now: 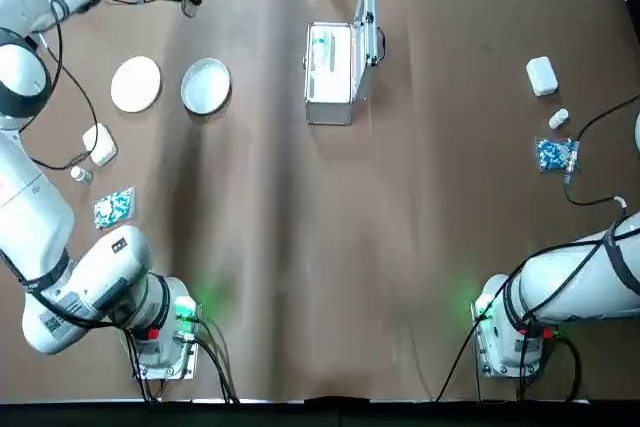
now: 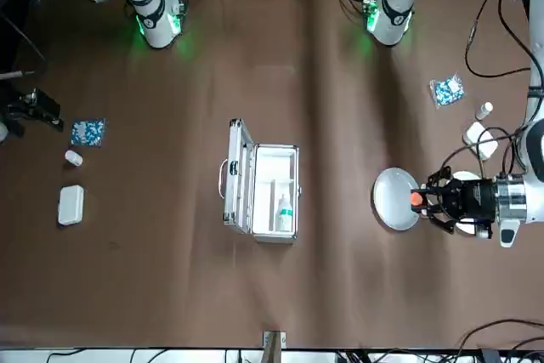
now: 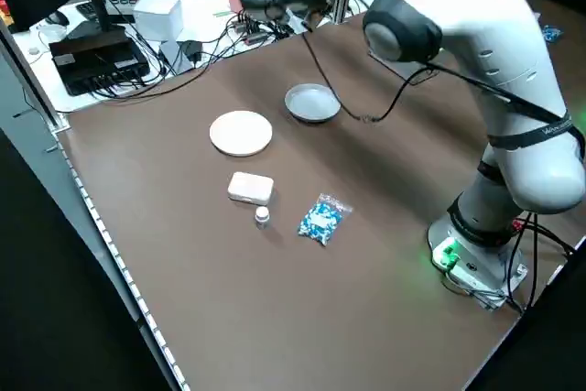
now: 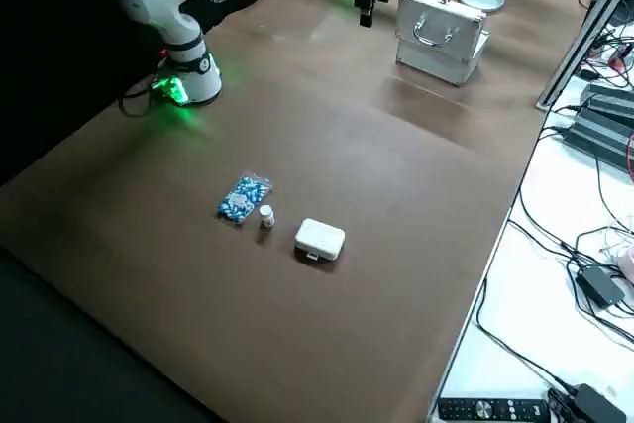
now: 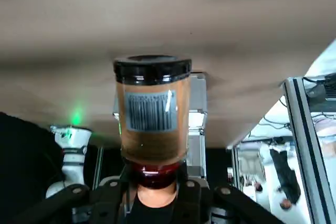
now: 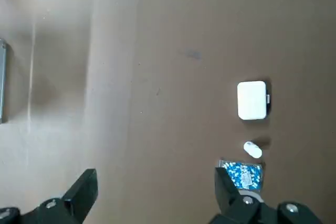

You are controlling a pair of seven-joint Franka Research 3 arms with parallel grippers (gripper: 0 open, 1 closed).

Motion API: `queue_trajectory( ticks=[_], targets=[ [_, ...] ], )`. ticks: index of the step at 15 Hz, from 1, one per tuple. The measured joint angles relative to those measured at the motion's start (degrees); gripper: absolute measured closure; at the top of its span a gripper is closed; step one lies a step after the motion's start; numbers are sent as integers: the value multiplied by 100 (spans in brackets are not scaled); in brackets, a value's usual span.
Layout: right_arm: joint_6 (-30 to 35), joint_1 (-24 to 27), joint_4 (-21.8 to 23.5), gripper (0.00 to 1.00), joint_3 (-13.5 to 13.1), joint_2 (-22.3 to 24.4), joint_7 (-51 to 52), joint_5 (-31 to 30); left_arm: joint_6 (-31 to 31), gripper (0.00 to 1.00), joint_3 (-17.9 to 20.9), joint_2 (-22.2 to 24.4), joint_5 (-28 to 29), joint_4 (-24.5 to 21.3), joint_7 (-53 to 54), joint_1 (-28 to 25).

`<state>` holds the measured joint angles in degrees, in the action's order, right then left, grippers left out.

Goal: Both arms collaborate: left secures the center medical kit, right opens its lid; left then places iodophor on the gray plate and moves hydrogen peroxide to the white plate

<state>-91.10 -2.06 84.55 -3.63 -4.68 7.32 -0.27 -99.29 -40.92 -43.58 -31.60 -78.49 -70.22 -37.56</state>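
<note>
The medical kit (image 1: pixel 330 72) stands open at the far centre, its lid (image 1: pixel 370 22) upright on the right side with the handle facing out (image 4: pixel 433 29). The hydrogen peroxide (image 2: pixel 284 208) lies inside the box. My left gripper (image 2: pixel 422 200) is shut on the iodophor (image 5: pixel 152 114), a brown bottle with a barcode label and a pale orange cap (image 2: pixel 415 200). It hovers by the gray plate (image 1: pixel 206 85), with the white plate (image 1: pixel 136 83) beside it. My right gripper (image 6: pixel 155 177) is open and holds nothing, high over the table's right side.
A white case (image 1: pixel 100 143), a vial (image 1: pixel 80 174) and a blue packet (image 1: pixel 113 207) lie on the left. Another case (image 1: pixel 541 75), vial (image 1: pixel 558 119) and packet (image 1: pixel 553 155) lie on the right. Cables run along the far edge.
</note>
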Motion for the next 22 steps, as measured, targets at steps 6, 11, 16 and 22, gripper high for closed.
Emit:
queue_trajectory(
  ticks=[6,11,16,22],
  targets=[
    [-1,-8,1,2,-23,0,-20,-16,619,67,15,-1239,-468,-107,1219,-665],
    [3,-8,2,2,-25,0,-20,-18,801,67,17,-1795,-572,-375,2447,-985],
    [27,-25,6,2,-19,0,-20,-19,849,67,190,-2067,-713,-475,2850,-998],
    [47,-121,6,2,-6,0,-102,-26,850,67,433,-2446,-879,-482,3150,-993]
  ],
)
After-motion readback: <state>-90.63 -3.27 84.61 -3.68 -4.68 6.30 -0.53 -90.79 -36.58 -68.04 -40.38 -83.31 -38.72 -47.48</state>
